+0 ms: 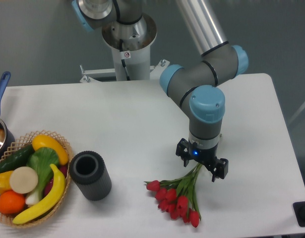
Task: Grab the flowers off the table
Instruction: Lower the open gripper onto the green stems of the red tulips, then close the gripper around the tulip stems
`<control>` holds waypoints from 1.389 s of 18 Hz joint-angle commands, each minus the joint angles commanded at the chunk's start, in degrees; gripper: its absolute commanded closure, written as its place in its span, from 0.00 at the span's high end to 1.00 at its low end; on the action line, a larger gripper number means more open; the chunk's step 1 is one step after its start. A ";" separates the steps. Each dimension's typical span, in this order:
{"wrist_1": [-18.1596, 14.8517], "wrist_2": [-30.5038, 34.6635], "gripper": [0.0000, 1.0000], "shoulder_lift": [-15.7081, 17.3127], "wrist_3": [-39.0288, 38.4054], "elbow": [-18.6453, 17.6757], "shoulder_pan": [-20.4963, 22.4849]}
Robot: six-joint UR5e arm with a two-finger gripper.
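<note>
One arm, one bunch, and the gripper [202, 165] is over the stems now! The flowers [176, 196] lie on the table [142, 124] toward its near edge, right of centre, red buds fanned out at about seven o'clock from the gripper, green stems running up to one o'clock and vanishing under the tool.

The two black fingers stand apart, one either side of the stem ends, so I read the gripper as open, not yet clamped. Whether the fingertips touch the tabletop, I can't say from this angle.

How to do this well? My call: close on the stems where they bundle tightest, just above the leaves, not on the buds, which would crush or slip. The fingers look set roughly across the stem line, and that's the right orientation; squeezing along it would let stalks splay out. The tips want to be low enough to catch the bottom stalks, or a few tulips get left behind. Then a straight, slow lift, because the heavy heads hang well off to one side and the bunch will likely droop and swing.

Over at nine o'clock, well apart, stand a dark cylinder [91, 175] and a basket [61, 144] of toy produce. No obstruction there.
</note>
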 joint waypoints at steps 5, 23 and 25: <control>-0.17 1.58 1.00 -0.18 -0.35 0.09 -0.17; 1.06 1.06 1.00 -7.21 -3.25 0.96 -2.37; 1.49 1.06 1.00 -7.47 -3.08 1.14 -2.37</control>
